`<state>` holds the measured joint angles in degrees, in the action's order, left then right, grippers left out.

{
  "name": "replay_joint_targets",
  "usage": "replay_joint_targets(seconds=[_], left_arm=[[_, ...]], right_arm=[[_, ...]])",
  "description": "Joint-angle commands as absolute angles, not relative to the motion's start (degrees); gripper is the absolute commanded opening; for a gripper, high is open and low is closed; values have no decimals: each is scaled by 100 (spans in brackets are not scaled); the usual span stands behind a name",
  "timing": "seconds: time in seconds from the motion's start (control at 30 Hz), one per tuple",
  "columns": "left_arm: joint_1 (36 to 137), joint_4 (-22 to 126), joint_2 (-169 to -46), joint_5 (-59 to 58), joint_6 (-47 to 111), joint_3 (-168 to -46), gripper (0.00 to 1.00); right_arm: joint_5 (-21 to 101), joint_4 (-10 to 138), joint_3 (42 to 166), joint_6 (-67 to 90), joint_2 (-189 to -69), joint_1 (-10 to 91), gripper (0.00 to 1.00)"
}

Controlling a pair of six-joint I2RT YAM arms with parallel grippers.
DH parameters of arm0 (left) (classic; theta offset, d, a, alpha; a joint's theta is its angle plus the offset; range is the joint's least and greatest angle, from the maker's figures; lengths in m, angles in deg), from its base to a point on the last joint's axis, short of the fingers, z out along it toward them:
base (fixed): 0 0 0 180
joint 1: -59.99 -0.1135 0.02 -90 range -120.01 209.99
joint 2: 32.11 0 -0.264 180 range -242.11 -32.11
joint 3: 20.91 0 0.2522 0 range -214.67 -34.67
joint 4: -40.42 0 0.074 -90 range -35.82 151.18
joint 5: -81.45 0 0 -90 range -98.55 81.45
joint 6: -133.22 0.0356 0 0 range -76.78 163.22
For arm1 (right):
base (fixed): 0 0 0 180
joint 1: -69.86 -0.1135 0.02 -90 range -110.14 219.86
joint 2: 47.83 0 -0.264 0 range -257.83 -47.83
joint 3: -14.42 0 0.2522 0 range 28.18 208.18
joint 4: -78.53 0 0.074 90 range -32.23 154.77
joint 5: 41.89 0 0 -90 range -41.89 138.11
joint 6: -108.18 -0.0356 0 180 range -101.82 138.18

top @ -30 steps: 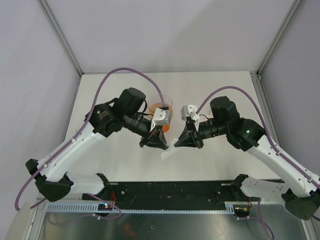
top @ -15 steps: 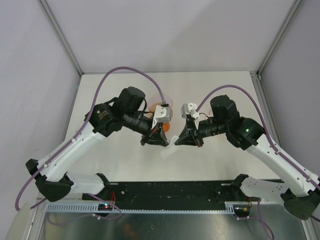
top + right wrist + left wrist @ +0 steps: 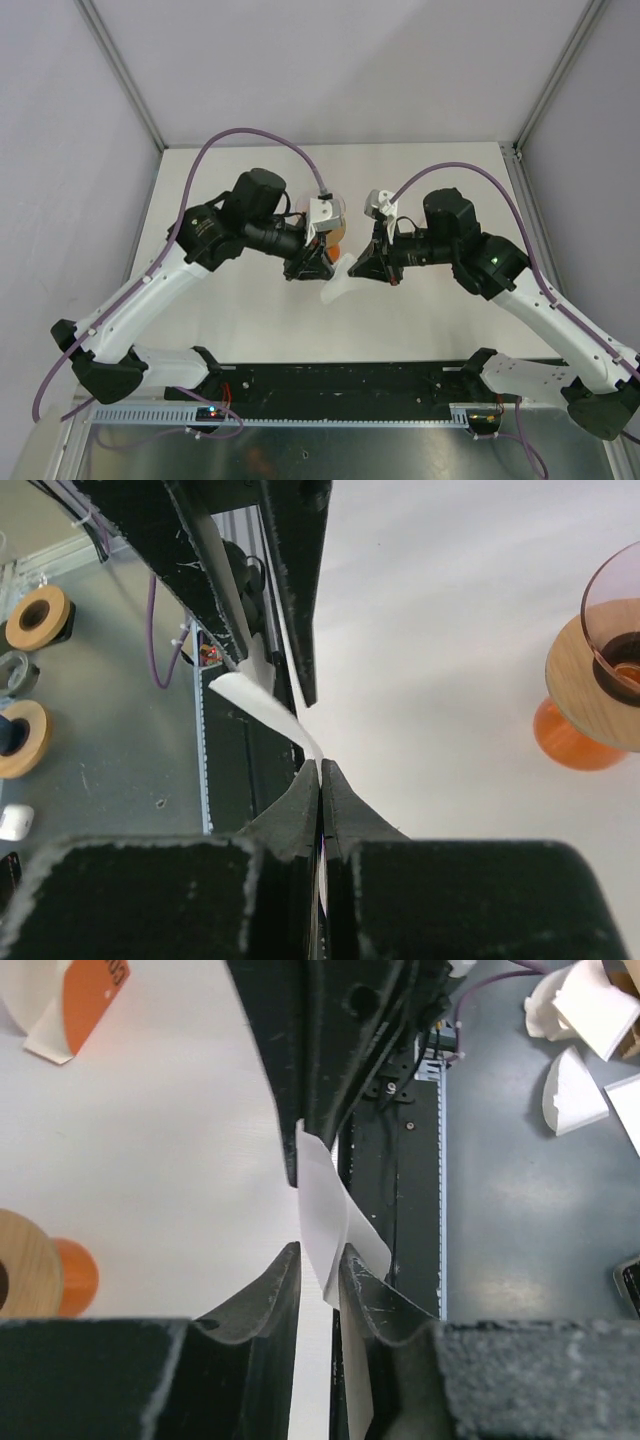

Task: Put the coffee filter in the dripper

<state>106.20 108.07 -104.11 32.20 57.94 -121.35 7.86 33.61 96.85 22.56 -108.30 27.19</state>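
The coffee filter (image 3: 338,280) is a thin white paper strung between my two grippers above the table. My right gripper (image 3: 364,270) is shut on one edge of it; the right wrist view shows the paper (image 3: 262,702) pinched at the fingertips (image 3: 320,765). My left gripper (image 3: 316,268) faces it. In the left wrist view the filter (image 3: 325,1205) passes between the jaws (image 3: 318,1252), lying against the right finger with a gap to the left one. The clear pinkish dripper (image 3: 615,610) sits on a wooden collar over an orange cup (image 3: 568,740), mostly hidden behind my left wrist in the top view (image 3: 341,222).
An orange and white packet (image 3: 85,995) lies on the table near the dripper. Spare white filters (image 3: 585,1020) lie on the grey floor past the black base rail (image 3: 350,385). Tape rolls (image 3: 40,615) sit there too.
Both grippers have moved away from the bases toward the dripper, carrying the filter between them. The left wrist now covers more of the dripper.
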Motion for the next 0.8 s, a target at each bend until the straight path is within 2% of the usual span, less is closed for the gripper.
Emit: replay_joint_targets(seconds=[0.0,0.3,0.5,0.57,0.63,0.67,0.77], left_arm=[[10474,10455,-10358,3004,5475,-12165,28],[10289,10320,-10286,3978,5460,-11978,36],[10293,10322,-10287,4235,5522,-11850,35],[10289,10322,-10297,4263,5517,-11836,26],[10293,10318,-10304,4208,5500,-11852,10],[10290,10316,-10304,4146,5491,-11865,5],[10285,10327,-10317,4012,5478,-11911,1]], right_arm=[[1059,3670,9771,1850,-10765,2651,0],[870,3890,9762,1739,-10847,2710,0],[807,4068,9762,1632,-10858,2764,0],[769,4064,9762,1639,-10863,2784,0],[722,4046,9762,1652,-10878,2798,0],[697,4031,9762,1674,-10884,2800,0],[668,3930,9762,1764,-10902,2810,0]])
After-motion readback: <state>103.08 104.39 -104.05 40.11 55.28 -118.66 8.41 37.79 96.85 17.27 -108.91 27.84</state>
